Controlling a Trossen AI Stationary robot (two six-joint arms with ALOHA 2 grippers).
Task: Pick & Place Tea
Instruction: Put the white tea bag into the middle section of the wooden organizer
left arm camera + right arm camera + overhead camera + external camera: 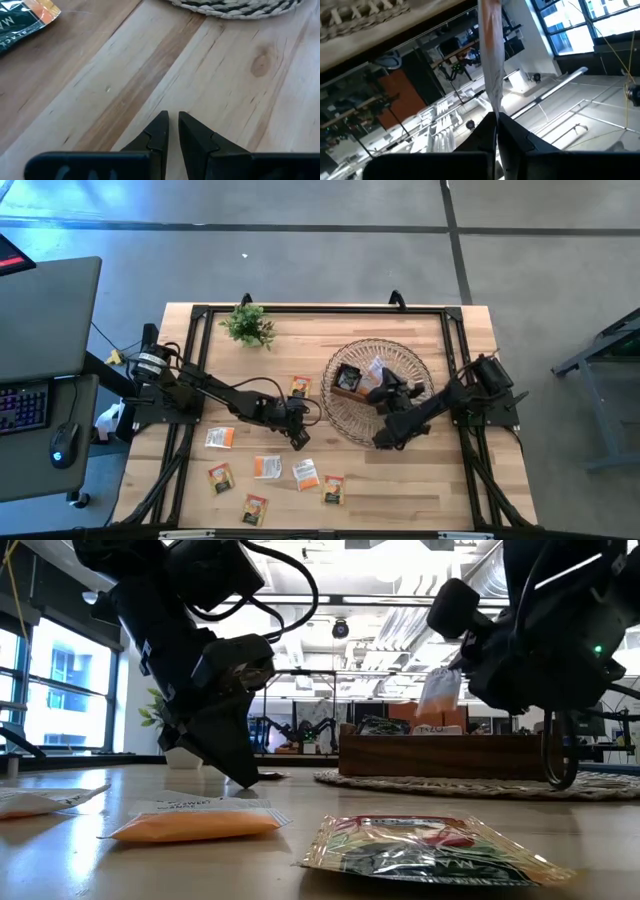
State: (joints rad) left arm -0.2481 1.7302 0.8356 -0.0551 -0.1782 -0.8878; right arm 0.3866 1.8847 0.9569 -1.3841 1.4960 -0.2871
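Right gripper [377, 370], clenched on a white-and-orange tea packet [491, 60], hangs over the wicker basket [345, 415], whose wooden tray [349, 381] already seems to hold some tea, while the left gripper [300, 442], fingers nearly together and empty, hovers beside the basket near seven packets [268, 467] left on the table [420, 490].

The left gripper [299, 439] is sitting low over bare wood, with the wicker basket [418, 370] rim lying close ahead and tea packets [266, 467] lying scattered just beside it toward the table's front edge. The right gripper [381, 385] is hanging above the basket, the wooden tray [348, 383] standing directly beneath it. The plant [249, 326] is standing well apart at the back.
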